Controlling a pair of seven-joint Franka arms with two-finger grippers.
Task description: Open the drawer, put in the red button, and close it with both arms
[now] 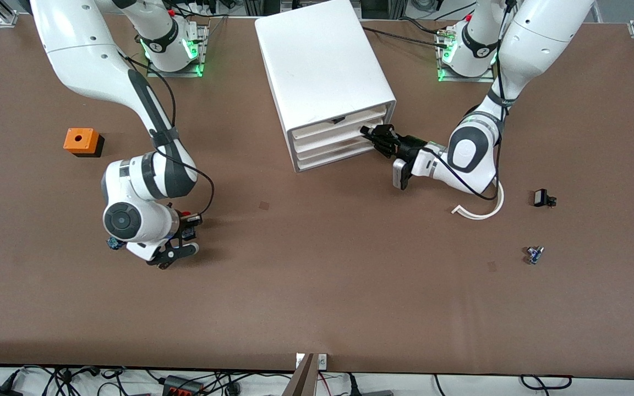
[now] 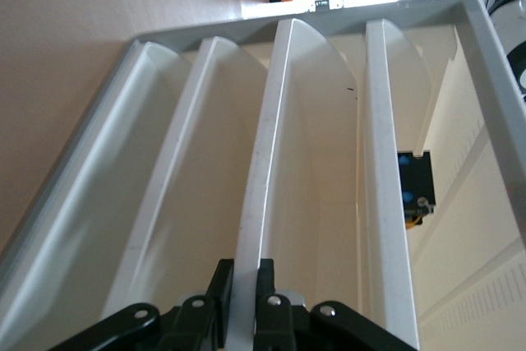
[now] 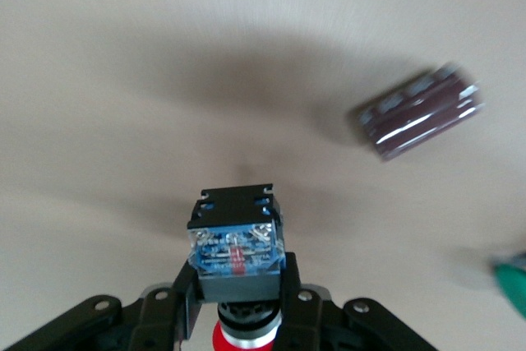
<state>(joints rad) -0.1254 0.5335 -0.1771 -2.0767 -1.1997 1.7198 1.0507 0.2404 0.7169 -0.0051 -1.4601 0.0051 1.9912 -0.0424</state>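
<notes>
The white four-drawer cabinet (image 1: 325, 71) stands at the middle of the table, between the arms' bases. My left gripper (image 1: 376, 135) (image 2: 243, 273) is at the cabinet's front, shut on the front lip of the drawer (image 2: 271, 145) second from the top. That drawer sits nearly flush with the others. My right gripper (image 1: 185, 236) (image 3: 240, 273) is low over the table toward the right arm's end, shut on the red button (image 3: 238, 244). It grips the button's black-and-blue body, with the red cap turned toward the wrist.
An orange box (image 1: 81, 141) lies toward the right arm's end. Toward the left arm's end lie a white curved strip (image 1: 482, 212), a small black part (image 1: 542, 198) and a small blue part (image 1: 534, 254). A black-and-blue part (image 2: 415, 187) sits in the top drawer.
</notes>
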